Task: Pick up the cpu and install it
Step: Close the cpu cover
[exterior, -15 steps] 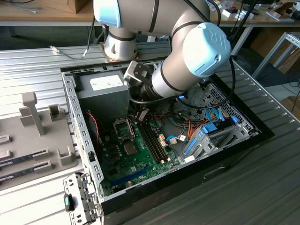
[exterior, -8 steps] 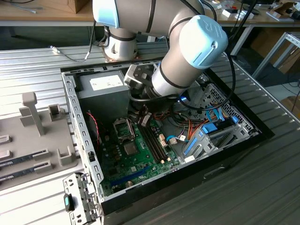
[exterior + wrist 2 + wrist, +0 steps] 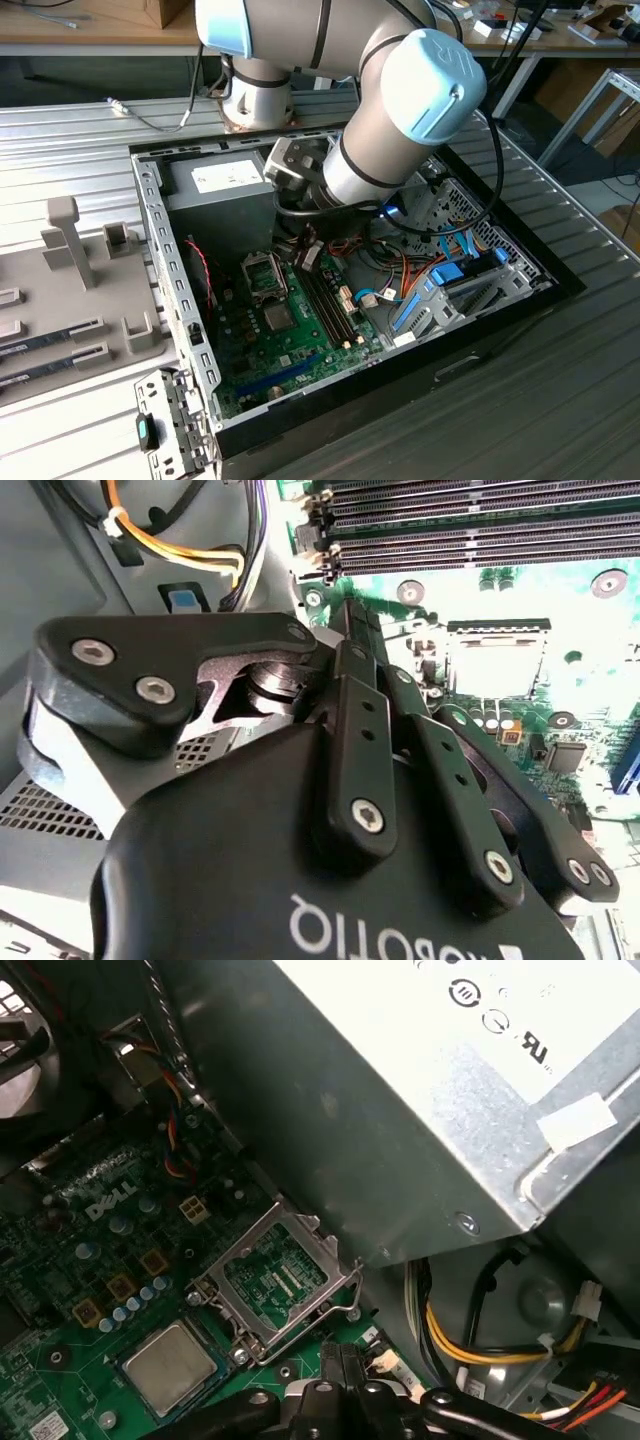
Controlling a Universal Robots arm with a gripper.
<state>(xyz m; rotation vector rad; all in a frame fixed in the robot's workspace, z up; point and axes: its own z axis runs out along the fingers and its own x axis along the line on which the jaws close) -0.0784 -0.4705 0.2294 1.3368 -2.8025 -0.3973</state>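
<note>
Ribbed grey metal forms the work surface [image 3: 80, 140], and an open computer case [image 3: 160, 260] lies flat on it with the green motherboard [image 3: 250, 345] facing up. A grey moulded fixture tray [image 3: 60, 300] sits on the surface at the exterior view's left. Wooden benches [image 3: 90, 30] and a metal-legged table [image 3: 590, 110] stand behind — a workshop room.

The arm [image 3: 400, 110] reaches down into the case beside the grey power supply [image 3: 225, 185]. The gripper [image 3: 350, 615] hangs low over the board, near the memory slots [image 3: 480, 525]; its black fingers [image 3: 345, 660] are pressed together with nothing between them.

The cpu [image 3: 168, 1365] — a flat silver-grey square — is seated in its socket on the motherboard, just beside the raised socket frame [image 3: 275, 1280], which stands hinged open. In the exterior view the cpu [image 3: 279, 317] lies near the board's centre. Yellow and orange cables [image 3: 490, 1345] run under the power supply.
</note>
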